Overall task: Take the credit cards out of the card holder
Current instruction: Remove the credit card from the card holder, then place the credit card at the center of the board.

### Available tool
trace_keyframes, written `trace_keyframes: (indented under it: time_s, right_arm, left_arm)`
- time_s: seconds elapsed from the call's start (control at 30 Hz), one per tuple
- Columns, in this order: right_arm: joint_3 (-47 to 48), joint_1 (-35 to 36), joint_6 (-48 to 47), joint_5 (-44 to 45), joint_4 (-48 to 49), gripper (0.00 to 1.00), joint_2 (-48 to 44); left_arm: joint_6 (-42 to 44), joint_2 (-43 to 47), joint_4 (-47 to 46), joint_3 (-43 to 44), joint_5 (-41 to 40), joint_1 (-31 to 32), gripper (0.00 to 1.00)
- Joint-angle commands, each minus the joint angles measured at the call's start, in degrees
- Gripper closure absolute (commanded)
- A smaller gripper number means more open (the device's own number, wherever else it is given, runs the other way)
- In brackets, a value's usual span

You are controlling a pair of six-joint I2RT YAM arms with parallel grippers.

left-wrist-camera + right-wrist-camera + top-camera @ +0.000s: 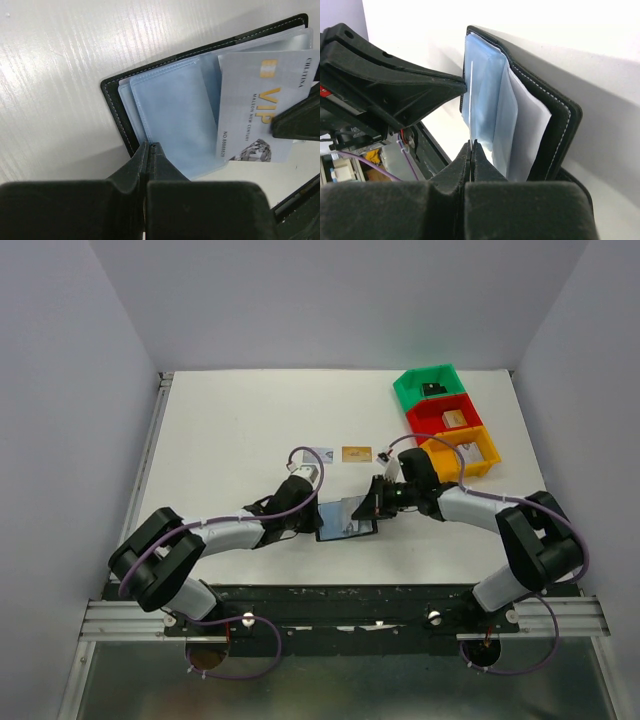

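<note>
Lying open on the white tabletop, the card holder sits near the middle, a little toward the near edge, between the two arms. Its black stitched cover is underneath and the blue-grey pockets face up.

The left fingers come in from the holder's left side and are clenched together on the edge of a pocket sleeve. The right fingers come in from the right and are pinched on a silver-grey VIP card. In the right wrist view the card shows edge-on as a thin pale line running into the fingertips. The left wrist view shows this card sticking well out of its pocket, tilted, with part of it still over the sleeve and one dark right finger lying across its printed face.

Farther back on the tabletop, two cards lie flat and just apart from each other. A loose silver-grey card is on the left and a gold-orange card on the right.

At the far right stand a green bin, a red bin and an orange bin, touching in a row. Each has a small item inside, too small to identify.
</note>
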State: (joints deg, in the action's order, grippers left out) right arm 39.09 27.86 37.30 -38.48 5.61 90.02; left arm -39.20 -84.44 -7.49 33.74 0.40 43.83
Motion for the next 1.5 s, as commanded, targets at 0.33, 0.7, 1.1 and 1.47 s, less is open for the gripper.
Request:
trace_keyframes:
  time_s: [0.33, 0.7, 1.1, 1.47]
  right_arm:
    - [5.4, -0.4, -10.7, 8.1, -20.6, 1.0, -14.0]
    - [12.4, 0.6, -21.0, -5.2, -30.6, 1.0, -23.5]
    - [20.3, 9.3, -28.8, -18.9, -42.4, 1.0, -23.2]
    - [27.8, 15.4, -35.8, -13.4, -53.1, 1.0, -19.7]
  left_arm:
    - [1.8, 7.8, 7.4, 0.4, -0.8, -0.2, 0.68]
    - [2.9, 25.2, 8.4, 4.5, 6.3, -1.6, 0.15]
    - [-2.5, 39.3, -18.9, -5.3, 47.0, -14.1, 0.19]
    - [-3.1, 32.5, -19.0, 1.9, 65.1, -14.1, 0.3]
